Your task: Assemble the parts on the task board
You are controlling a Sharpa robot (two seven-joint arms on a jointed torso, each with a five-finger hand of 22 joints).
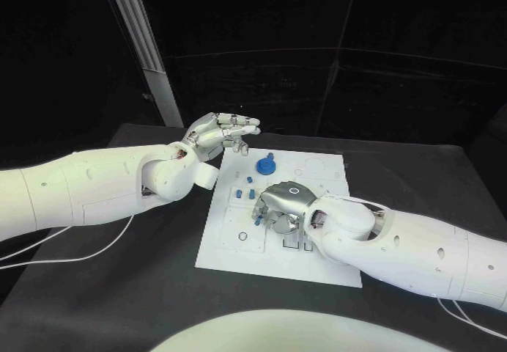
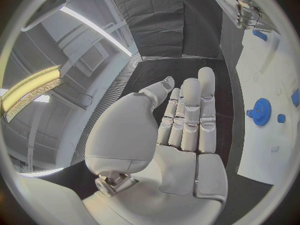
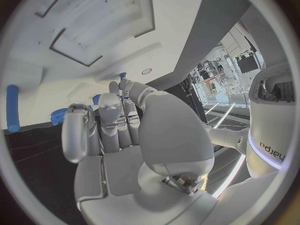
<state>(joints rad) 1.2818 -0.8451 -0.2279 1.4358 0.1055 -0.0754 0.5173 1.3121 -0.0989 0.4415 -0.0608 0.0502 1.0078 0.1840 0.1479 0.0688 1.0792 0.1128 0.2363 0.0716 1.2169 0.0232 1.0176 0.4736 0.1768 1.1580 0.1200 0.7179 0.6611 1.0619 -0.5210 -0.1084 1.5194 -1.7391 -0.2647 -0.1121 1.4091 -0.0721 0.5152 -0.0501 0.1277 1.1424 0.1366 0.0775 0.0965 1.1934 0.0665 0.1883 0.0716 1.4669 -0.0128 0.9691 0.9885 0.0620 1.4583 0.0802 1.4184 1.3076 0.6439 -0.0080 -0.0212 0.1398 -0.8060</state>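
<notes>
A: Nearest the robot first – what's on the near part of the table (image 1: pixel 127 293)?

B: Black top, w/ a white cable (image 1: pixel 74 257) looping under the left arm. Then the near edge of the task board (image 1: pixel 234 253), white, w/ a small ring outline printed near its left side.

A: Right hand?

B: Right hand (image 1: pixel 283 207) is palm-down over the board's middle, fingers curled toward the surface. In the right wrist view the fingers (image 3: pixel 103 122) are above the board and a small blue part (image 3: pixel 123 76) sits at the fingertips, most likely pinched, not just touched. So grip state: most likely holding it.

A: Other parts nearby?

B: Two short blue pegs (image 1: pixel 244 194) stand on the board just left of that hand, another small one (image 1: pixel 249 178) a bit further up. Right wrist view also shows a blue rod (image 3: pixel 12 107) standing in the board and a blue gear edge (image 3: pixel 59 116) behind the fingers.

A: Further back?

B: Blue gear (image 1: pixel 265 167) w/ a stub on top, near the board's far left. Left wrist view has it too (image 2: pixel 261 111), beside a small blue peg (image 2: pixel 281 118).

A: And the left hand?

B: Left hand (image 1: pixel 219 134) is raised off the table past the board's far left corner, palm sideways, fingers (image 2: pixel 187 112) extended and apart, holding nothing.
</notes>
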